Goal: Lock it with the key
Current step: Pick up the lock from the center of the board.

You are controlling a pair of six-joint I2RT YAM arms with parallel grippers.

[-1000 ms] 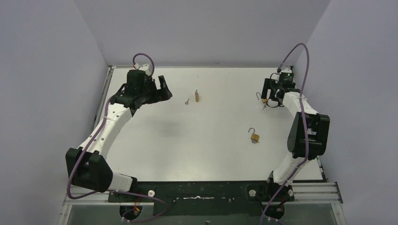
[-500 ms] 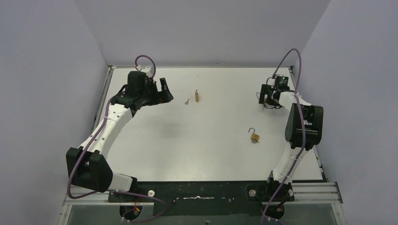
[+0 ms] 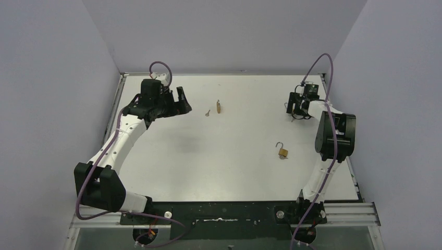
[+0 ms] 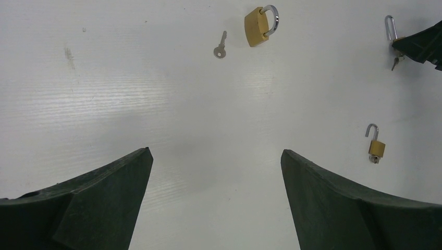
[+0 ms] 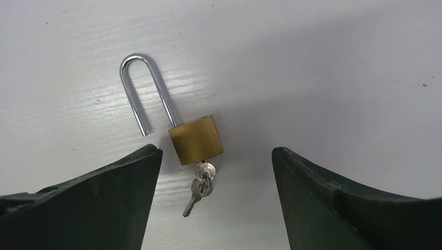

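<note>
White tabletop (image 5: 312, 52) bears a plain-faced brass padlock (image 5: 195, 139) with keys (image 5: 200, 179).

I have bare table (image 3: 234, 172) between the jaws of the left gripper (image 4: 215, 151); the loose key (image 4: 220, 47) and closed padlock (image 4: 258, 26) lie well ahead. The jaws of the right gripper (image 5: 213, 150) straddle the long-shackle padlock (image 5: 195, 140) and its keys (image 5: 200, 182), touching neither. The small open padlock (image 4: 376, 147) lies alone, approachable from any side. The side wall (image 3: 396, 104) stands near the right arm (image 3: 336, 138).

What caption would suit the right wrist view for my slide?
Open fingers flank a brass padlock lying flat on the white table, shackle open, keys in its base.
</note>
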